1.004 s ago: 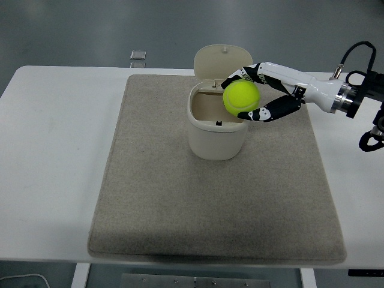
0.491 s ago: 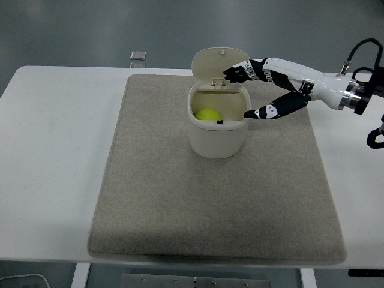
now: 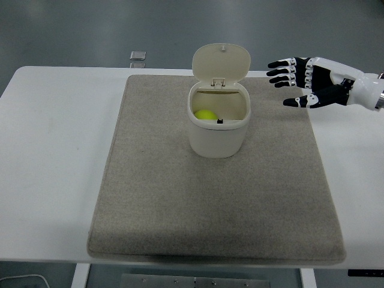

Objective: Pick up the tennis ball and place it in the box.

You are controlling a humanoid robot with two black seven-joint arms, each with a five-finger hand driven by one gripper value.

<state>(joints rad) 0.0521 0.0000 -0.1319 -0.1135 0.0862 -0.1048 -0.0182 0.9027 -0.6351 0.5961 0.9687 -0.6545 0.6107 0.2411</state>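
The yellow-green tennis ball [image 3: 206, 115] lies inside the cream box [image 3: 218, 136], low against its left wall and partly hidden by the rim. The box stands upright on the mat with its hinged lid [image 3: 221, 62] tipped up behind it. My right hand [image 3: 289, 84] hovers to the right of the box, apart from it, with its black-and-white fingers [image 3: 283, 71] spread and nothing in them. The left arm does not show.
A grey-beige mat [image 3: 180, 204] covers the middle of the white table [image 3: 54, 156]. A small clear square object [image 3: 138, 56] lies at the table's far edge, left of the box.
The hand held the ball over the box a second ago and let it drop in. Since then the hand has pulled back to the right, away from the rim, fingers spread.
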